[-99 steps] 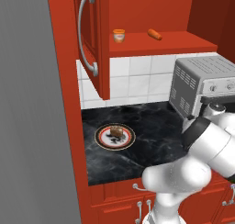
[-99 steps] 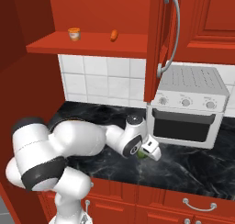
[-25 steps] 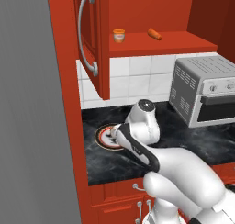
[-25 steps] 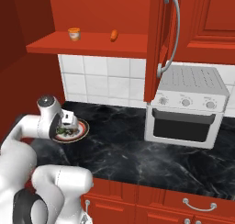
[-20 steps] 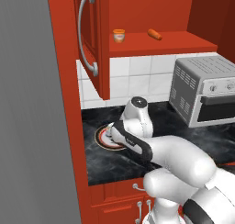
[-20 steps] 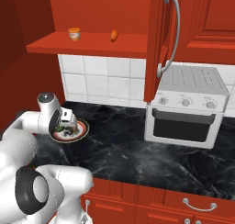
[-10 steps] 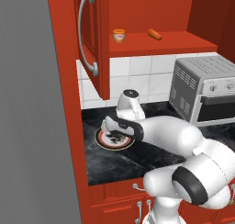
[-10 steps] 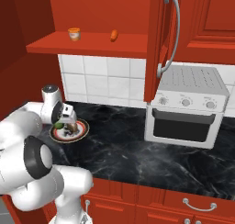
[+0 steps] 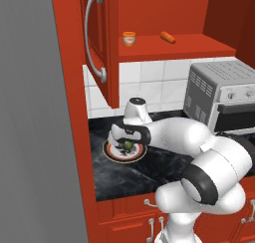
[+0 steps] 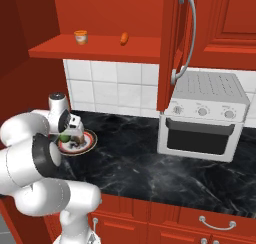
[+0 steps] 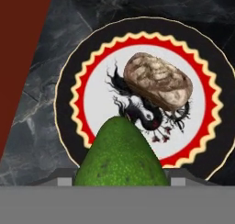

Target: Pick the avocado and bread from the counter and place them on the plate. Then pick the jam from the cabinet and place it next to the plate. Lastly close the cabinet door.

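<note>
My gripper (image 9: 127, 146) is shut on the avocado (image 9: 128, 145), a dark-green ball held just above the plate (image 9: 112, 156) at the left end of the counter (image 9: 164, 162). From the right base the avocado (image 10: 64, 137) hangs over the plate's (image 10: 90, 140) left side. In the hand view the avocado (image 11: 120, 154) fills the bottom centre, and the bread (image 11: 158, 86) lies on the plate (image 11: 73, 94) beyond it. The jam (image 9: 129, 39) stands on the open cabinet's shelf, and the cabinet door (image 9: 97, 38) is swung open.
An orange carrot-like item (image 9: 168, 37) lies on the shelf to the right of the jam. A silver toaster oven (image 10: 202, 115) occupies the counter's right side. A red side wall (image 11: 18, 48) stands close to the left of the plate. The open door (image 10: 172, 43) hangs over the counter.
The arm has swung from beside the oven to the left, carrying the avocado. In the last second the hand shifted a little over the plate, still holding it.
</note>
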